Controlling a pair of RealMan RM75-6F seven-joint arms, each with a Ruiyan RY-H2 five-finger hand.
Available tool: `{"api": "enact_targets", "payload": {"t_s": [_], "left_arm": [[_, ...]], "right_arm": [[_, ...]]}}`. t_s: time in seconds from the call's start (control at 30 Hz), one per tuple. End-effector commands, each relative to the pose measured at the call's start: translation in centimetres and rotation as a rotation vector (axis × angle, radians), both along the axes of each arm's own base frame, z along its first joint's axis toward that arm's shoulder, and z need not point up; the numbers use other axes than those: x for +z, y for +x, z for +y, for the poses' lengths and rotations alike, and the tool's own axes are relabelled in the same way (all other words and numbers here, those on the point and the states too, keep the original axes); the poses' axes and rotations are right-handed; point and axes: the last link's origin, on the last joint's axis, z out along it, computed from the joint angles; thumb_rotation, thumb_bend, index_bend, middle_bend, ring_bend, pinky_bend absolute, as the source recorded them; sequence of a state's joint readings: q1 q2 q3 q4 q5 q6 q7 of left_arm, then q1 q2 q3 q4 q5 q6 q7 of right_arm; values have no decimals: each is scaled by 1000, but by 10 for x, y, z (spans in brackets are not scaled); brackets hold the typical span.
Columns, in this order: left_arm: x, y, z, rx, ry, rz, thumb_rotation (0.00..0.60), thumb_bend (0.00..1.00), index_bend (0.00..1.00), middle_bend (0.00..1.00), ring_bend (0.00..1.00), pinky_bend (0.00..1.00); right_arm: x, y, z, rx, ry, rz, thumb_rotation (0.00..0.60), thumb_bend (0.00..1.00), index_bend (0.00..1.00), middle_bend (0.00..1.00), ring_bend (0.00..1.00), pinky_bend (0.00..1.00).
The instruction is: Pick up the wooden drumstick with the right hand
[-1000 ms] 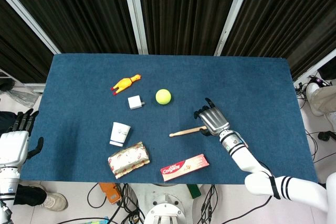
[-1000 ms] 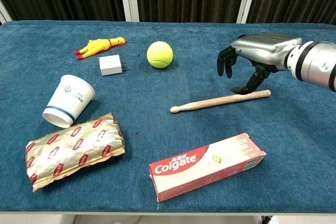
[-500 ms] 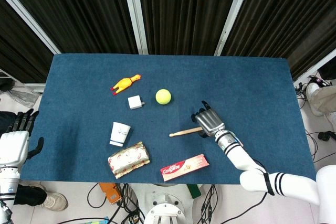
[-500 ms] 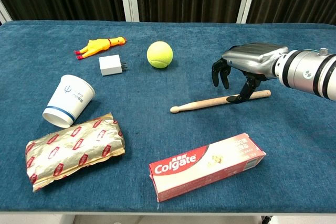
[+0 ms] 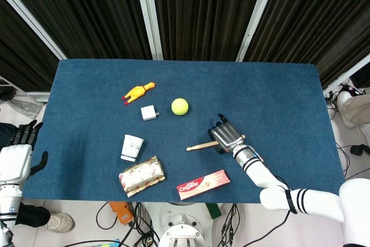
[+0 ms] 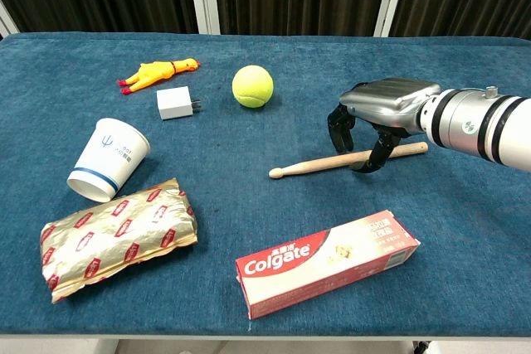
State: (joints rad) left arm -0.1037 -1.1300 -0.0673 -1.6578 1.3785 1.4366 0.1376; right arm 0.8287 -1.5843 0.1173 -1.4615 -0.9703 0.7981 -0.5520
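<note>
The wooden drumstick (image 6: 315,164) (image 5: 199,145) lies flat on the blue table, its tip toward the left. My right hand (image 6: 377,109) (image 5: 225,136) hovers palm-down over the stick's thick end, fingers (image 6: 336,130) curled down on the far side and the thumb on the near side, straddling it. The stick rests on the cloth and I cannot see a closed grip on it. My left hand (image 5: 20,143) hangs off the table's left edge, fingers apart and empty.
A Colgate box (image 6: 328,263) lies just in front of the stick. A tennis ball (image 6: 252,86), white charger (image 6: 175,103), rubber chicken (image 6: 158,73), tipped paper cup (image 6: 108,157) and foil snack packet (image 6: 116,235) are spread over the left half of the table (image 6: 465,230).
My right hand has slid left along the drumstick and lowered, its fingers now reaching down on both sides of the stick. The drumstick has not moved.
</note>
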Motion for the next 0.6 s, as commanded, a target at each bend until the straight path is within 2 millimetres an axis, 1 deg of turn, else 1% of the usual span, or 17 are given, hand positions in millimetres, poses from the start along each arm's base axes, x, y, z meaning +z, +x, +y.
{"api": "enact_targets", "payload": {"t_s": [0.03, 0.37, 0.53, 0.6], "left_arm": [[0, 0, 0, -2, 1, -10, 600, 407, 37, 0, 45, 195], [4, -2, 2, 16, 19, -26, 600, 404, 37, 0, 45, 195], [5, -3, 1, 23, 22, -34, 600, 404, 37, 0, 45, 195], [5, -2, 1, 18, 18, -28, 600, 404, 37, 0, 45, 195]], "right_arm": [[-2, 1, 0, -1, 5, 0, 600, 441, 532, 505, 322, 0], [-7, 2, -3, -6, 8, -3, 600, 451, 565, 519, 324, 0], [-8, 4, -5, -8, 0, -12, 600, 502, 592, 533, 341, 0], [-8, 5, -6, -8, -3, -16, 600, 552, 607, 544, 353, 0]]}}
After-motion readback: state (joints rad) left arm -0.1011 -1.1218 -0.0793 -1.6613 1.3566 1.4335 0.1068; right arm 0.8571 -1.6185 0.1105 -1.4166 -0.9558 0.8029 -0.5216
